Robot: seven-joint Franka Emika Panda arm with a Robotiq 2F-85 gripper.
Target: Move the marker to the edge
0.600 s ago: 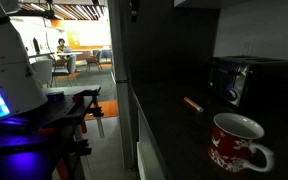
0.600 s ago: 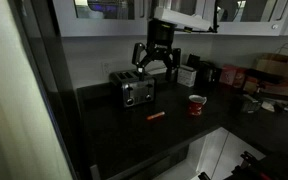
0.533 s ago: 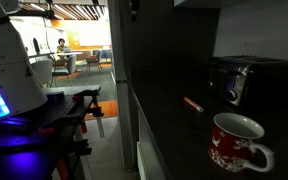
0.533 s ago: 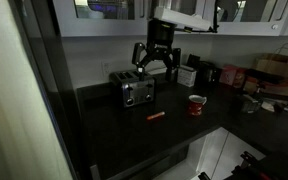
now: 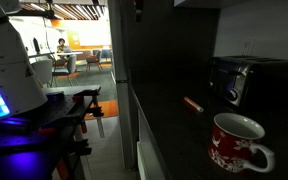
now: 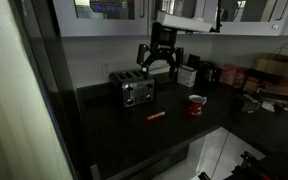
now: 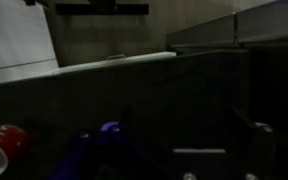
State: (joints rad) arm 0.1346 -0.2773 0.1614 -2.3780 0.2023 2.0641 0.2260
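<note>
The pincer point(image 6: 161, 66) is drifting a little sideways from where it hung a moment ago, toward the mug's side, while everything on the counter is staying put. Its jaws are hanging apart, gripping nothing, high above the glossy black countertop point(image 6: 104, 130). The countertop's front edge point(image 6: 164, 148) is running well below the pincer, on the camera's side. The toaster point(image 6: 136, 92) is sitting below the pincer and slightly off to one side, and the red-and-white mug point(image 6: 195, 104) is standing below it on the opposite side. The marker point(image 6: 156, 116), a thin orange-red stick, is lying flat almost straight beneath the pincer, between toaster and edge and apart from both. It is looking light, stiff and apt to roll or skid on the gloss, so closing across its middle is probably going to hold it best.
</note>
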